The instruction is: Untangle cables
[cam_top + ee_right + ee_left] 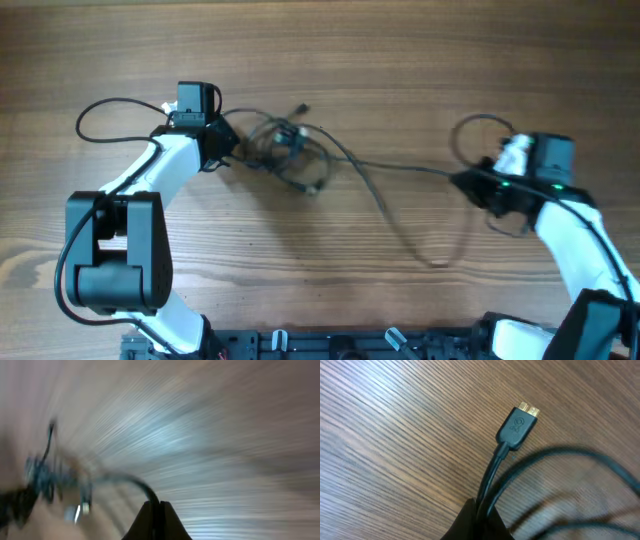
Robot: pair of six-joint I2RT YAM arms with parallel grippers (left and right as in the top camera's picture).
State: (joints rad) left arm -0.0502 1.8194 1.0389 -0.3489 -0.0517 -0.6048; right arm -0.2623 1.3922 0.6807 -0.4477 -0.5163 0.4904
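Observation:
Thin black cables [290, 150] lie in a tangle at the table's centre-left, and one strand [400, 168] runs right to my right gripper. My left gripper [232, 150] sits at the tangle's left edge, shut on two cable strands [487, 495]. A black plug with a gold tip [517, 427] sticks out beyond its fingers, above the wood. My right gripper [462, 181] is shut on the long strand [142, 487]. The right wrist view is blurred, and the tangle [45, 480] shows at its left. A slack loop [430, 245] sags toward the front.
The wooden table [320, 60] fills the view. Thicker black wires loop off the left arm [100, 110] and the right arm [475, 125]. The arm bases stand at the front edge [330, 345].

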